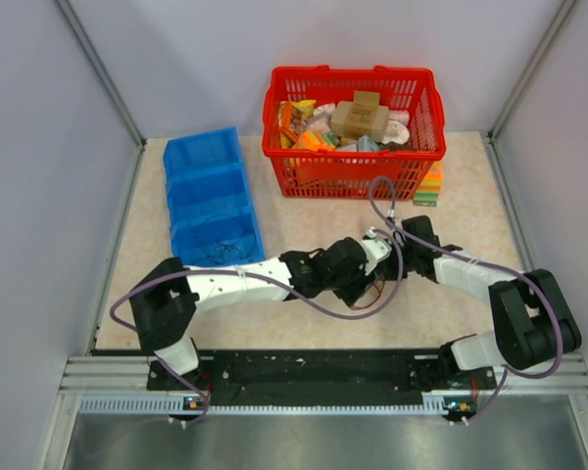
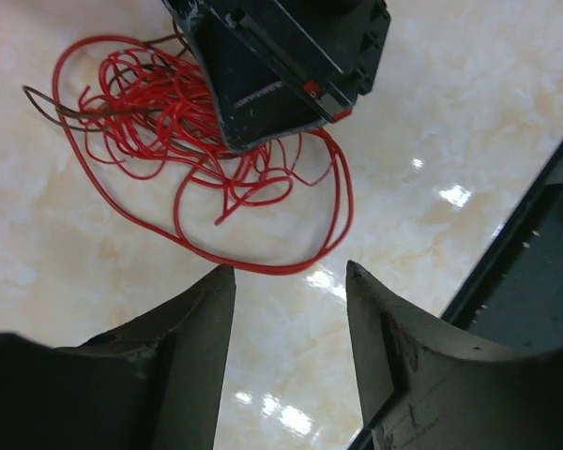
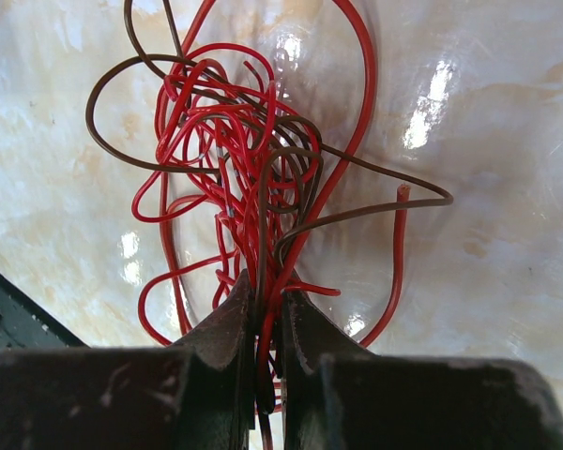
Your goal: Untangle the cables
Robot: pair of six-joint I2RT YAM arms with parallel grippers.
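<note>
The cables are thin red and dark-brown wires in a loose, loopy tangle on the marble-look table. My right gripper is shut on several strands at the tangle's near edge. In the left wrist view the tangle lies at upper left, with the right gripper standing on it. My left gripper is open and empty, its tips just short of the outermost red loop. In the top view both grippers meet at table centre over the cables.
A red basket full of packets stands at the back centre, with a sponge stack beside it. A blue divided bin lies at the back left. The black front rail runs on the near side of my left gripper.
</note>
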